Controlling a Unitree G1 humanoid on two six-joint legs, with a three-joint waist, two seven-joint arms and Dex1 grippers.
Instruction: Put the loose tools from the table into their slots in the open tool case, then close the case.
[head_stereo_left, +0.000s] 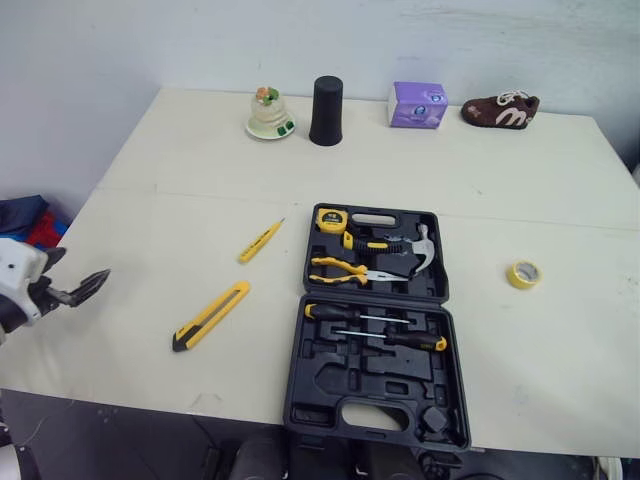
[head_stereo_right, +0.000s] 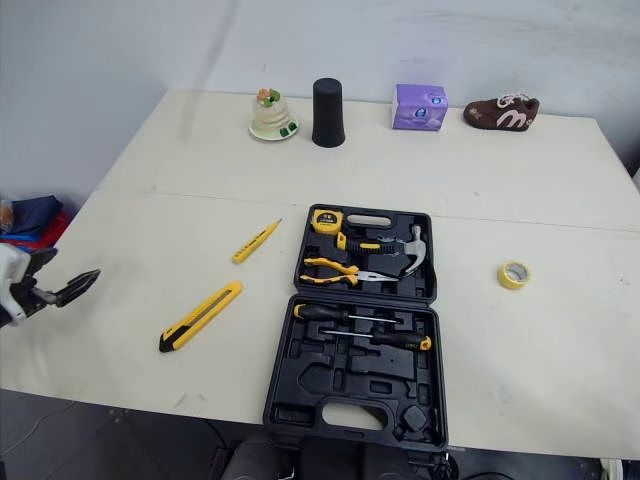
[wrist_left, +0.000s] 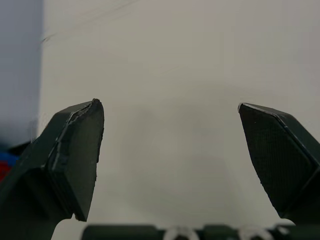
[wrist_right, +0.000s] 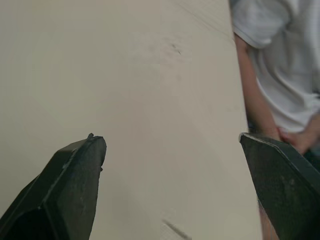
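Both the left gripper (head_stereo_left: 92, 286) and right gripper (wrist_right: 172, 145) have fingers apart. Nearest the left fingers, the knife (head_stereo_left: 211, 316) looks light, stiff and slick; pinch it mid-body.

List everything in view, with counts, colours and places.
Table: one, cream, under everything.
Tool case: one, black, open, table's front.
Tape measure: one, yellow, case's far half.
Pliers: one, yellow-black handles, far half.
Hammer: one, silver head, far half.
Screwdrivers: two, black-yellow handles, near half.
Utility knife: one, yellow-black, left of case.
Tester pen: one, yellow, left of case.
Tape roll: one, yellow, right of case.
Cup, box, shoe, figurine: one each, black, purple, brown, white-green, far edge.
Person: one, white shirt, beside table.
Left claw: one, black, open, table's left edge.
Right claw: one, black, open, over table.
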